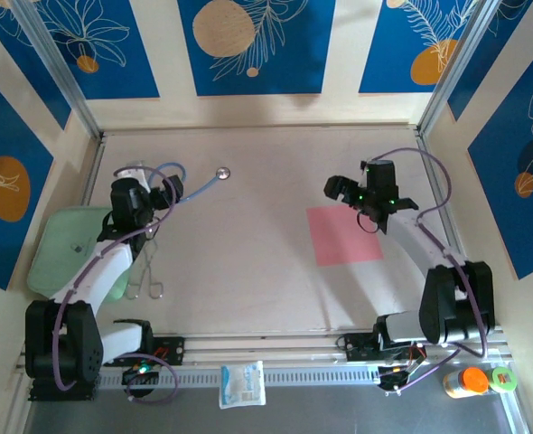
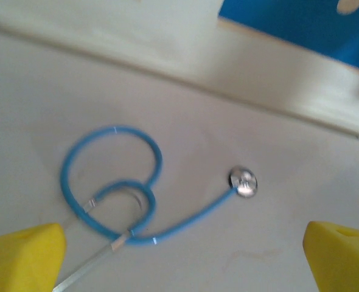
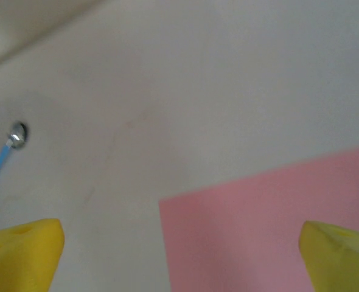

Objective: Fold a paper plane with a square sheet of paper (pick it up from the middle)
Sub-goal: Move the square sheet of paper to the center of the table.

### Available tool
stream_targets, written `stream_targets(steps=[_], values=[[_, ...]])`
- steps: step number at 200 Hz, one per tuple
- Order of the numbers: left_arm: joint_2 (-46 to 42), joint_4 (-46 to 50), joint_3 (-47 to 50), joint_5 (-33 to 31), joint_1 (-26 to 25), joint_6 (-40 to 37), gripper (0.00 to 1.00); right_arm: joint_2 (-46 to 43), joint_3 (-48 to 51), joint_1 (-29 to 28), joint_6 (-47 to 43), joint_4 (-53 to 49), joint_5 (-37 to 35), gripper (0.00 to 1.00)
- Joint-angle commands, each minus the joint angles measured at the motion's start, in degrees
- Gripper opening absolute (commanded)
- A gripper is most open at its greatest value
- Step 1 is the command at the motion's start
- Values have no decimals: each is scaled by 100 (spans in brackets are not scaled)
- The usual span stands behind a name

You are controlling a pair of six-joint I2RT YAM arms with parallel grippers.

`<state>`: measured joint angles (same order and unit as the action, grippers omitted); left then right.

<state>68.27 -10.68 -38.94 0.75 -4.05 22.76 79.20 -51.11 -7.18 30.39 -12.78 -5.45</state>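
Note:
The square sheet of paper is salmon pink and lies flat and uncreased on the table, right of centre. My right gripper hovers open over its far edge. In the right wrist view the sheet fills the lower right between the yellow fingertips, and the right gripper holds nothing. My left gripper hangs open over the far left of the table, well away from the sheet. Below the left gripper lies only the blue stethoscope.
The blue stethoscope loops at the back left, its metal head towards the centre. A pale green pad lies by the left wall. A white packet and an orange bottle sit on the front rail.

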Motion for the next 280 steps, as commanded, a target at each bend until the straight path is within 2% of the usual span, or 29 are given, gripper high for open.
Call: stream_targets(steps=[1,37,49,75,108,161,214,240,259,280], values=[[195,698,-45,717,-43,593,99,336,-1,-22,711,-937,286,100],[503,764,-199,1519,-51,786,99,634,36,-44,1055,-1004,261,100],[585,736,-211,1709,-67,883,99,759,19,-52,1278,-1189,-21,100],[728,708,-228,1904,-137,1119,99,959,25,-102,1775,-1428,-345,100],[943,663,-241,1949,-240,1309,100,1181,6,-448,2349,-1622,-615,100],[1235,629,-221,1915,-355,1378,99,1340,263,-1486,4367,-1379,-887,100],[1258,752,-259,1910,-389,1445,99,2177,-940,-2684,5643,-1448,-695,100],[1220,937,-303,1893,-437,1462,99,2595,-1817,-2850,5595,-1605,-171,100],[1181,997,-306,1872,-521,1473,99,2538,-2177,-2715,5006,-1811,-271,100],[1206,1046,-334,1855,-656,1495,99,2361,-2001,-2327,4085,-1738,-341,100]])
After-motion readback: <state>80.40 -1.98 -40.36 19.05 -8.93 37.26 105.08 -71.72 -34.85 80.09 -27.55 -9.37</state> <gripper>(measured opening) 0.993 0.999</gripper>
